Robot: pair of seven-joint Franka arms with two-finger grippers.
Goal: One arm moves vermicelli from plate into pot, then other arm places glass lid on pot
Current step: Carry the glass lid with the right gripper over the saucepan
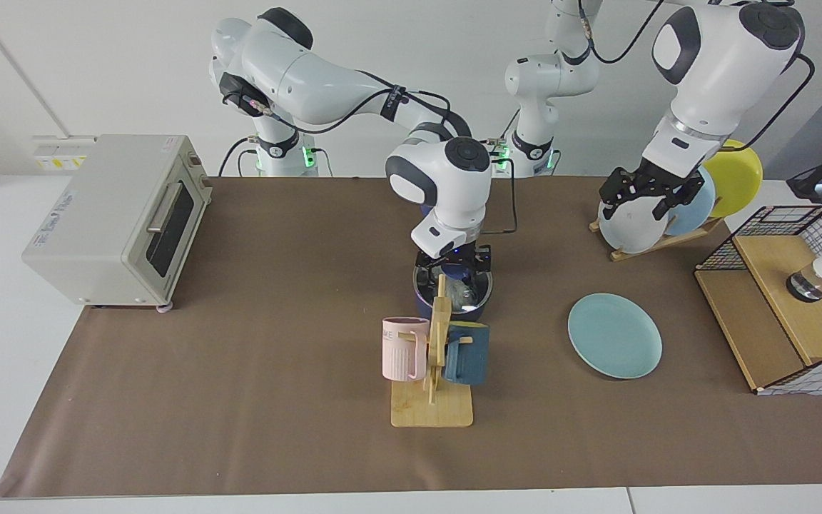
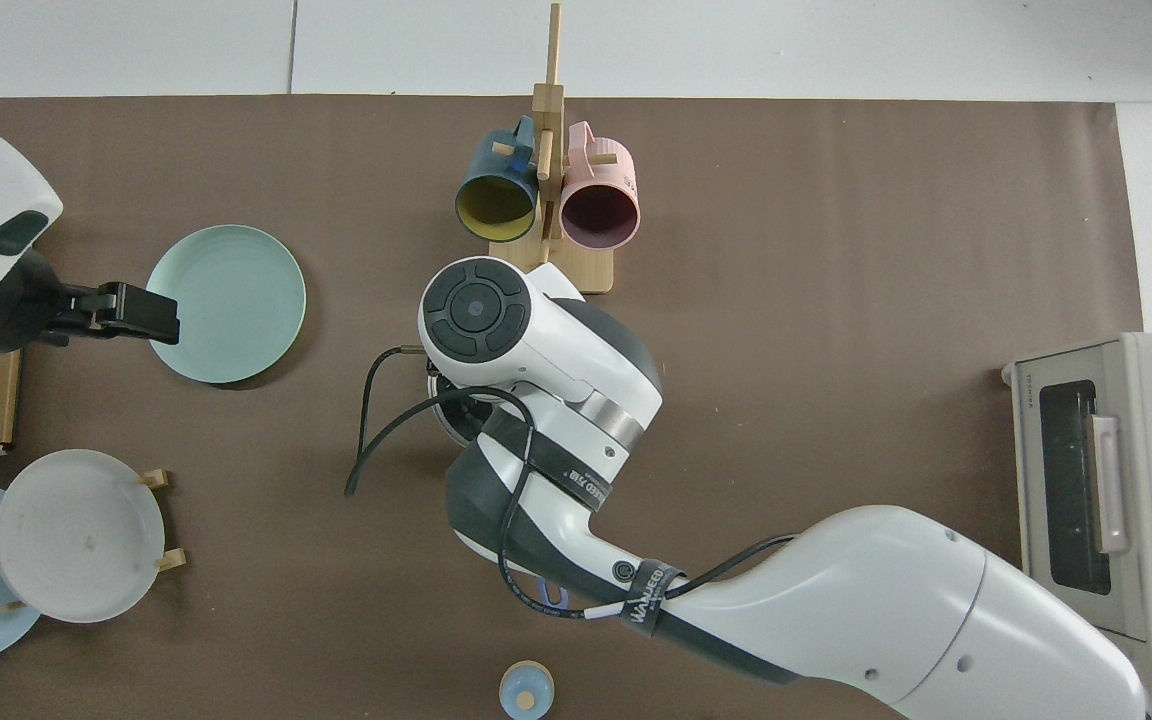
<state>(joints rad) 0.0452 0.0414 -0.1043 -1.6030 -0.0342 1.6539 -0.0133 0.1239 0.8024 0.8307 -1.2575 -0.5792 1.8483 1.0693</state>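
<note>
The dark navy pot [image 1: 422, 305] stands at mid-table behind the mug rack. On it lies the glass lid [image 1: 474, 287], its blue knob [image 1: 455, 270] upright, and the pale vermicelli [image 1: 459, 293] shows through the glass. My right gripper [image 1: 454, 261] hovers just above the knob, open, its fingers either side of it and apart from it. In the top view the right arm hides the pot save a sliver of rim [image 2: 444, 420]. The teal plate [image 1: 614, 335] [image 2: 226, 303] lies bare. My left gripper [image 1: 641, 195] [image 2: 141, 312] waits raised and open before the plate rack.
A wooden mug rack [image 1: 434, 371] with a pink and a dark-blue mug stands just in front of the pot. A toaster oven [image 1: 115, 218] sits at the view's left. At its right are a plate rack [image 1: 657, 239] and a wire-sided wooden box [image 1: 782, 307].
</note>
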